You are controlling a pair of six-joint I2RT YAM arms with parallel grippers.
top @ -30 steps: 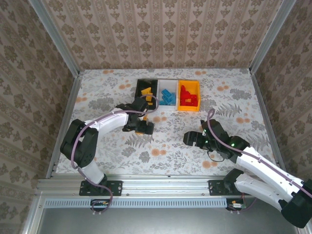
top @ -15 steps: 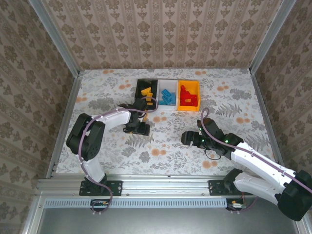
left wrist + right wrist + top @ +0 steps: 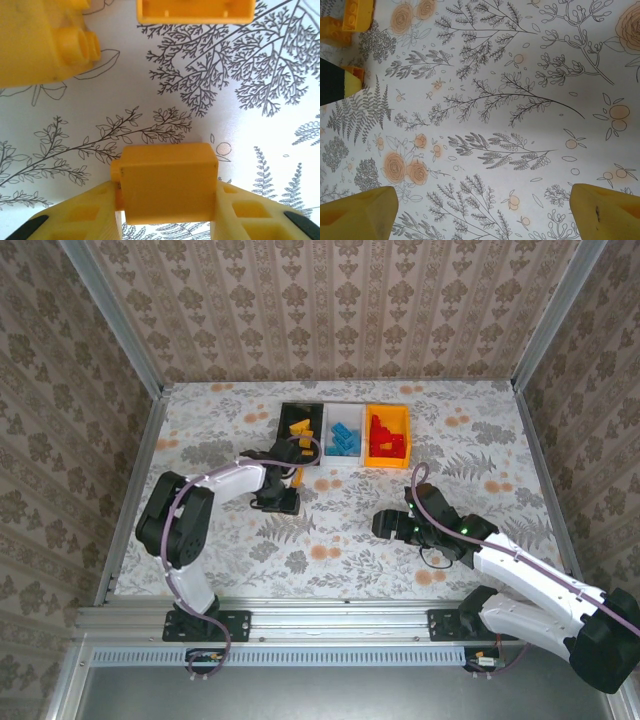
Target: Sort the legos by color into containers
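Observation:
In the left wrist view my left gripper (image 3: 167, 194) is shut on an orange-yellow lego (image 3: 169, 182), its fingers pressing both sides just above the floral table. Two more orange-yellow legos (image 3: 45, 40) (image 3: 195, 11) lie ahead of it. From above, the left gripper (image 3: 283, 498) sits just in front of the black container (image 3: 284, 420), which holds orange-yellow bricks. The white container (image 3: 343, 453) holds blue bricks and the orange-yellow container (image 3: 387, 462) holds red ones. My right gripper (image 3: 386, 525) (image 3: 485, 210) stands open over bare table.
The floral table cover (image 3: 470, 450) spreads to raised walls at the left, back and right. Orange-yellow legos (image 3: 350, 20) show at the top left of the right wrist view, far from the right fingers (image 3: 360, 212).
The left jaws have closed from wide open onto the orange-yellow lego, and the gripper has shifted a little toward the bins. The right gripper has edged slightly left.

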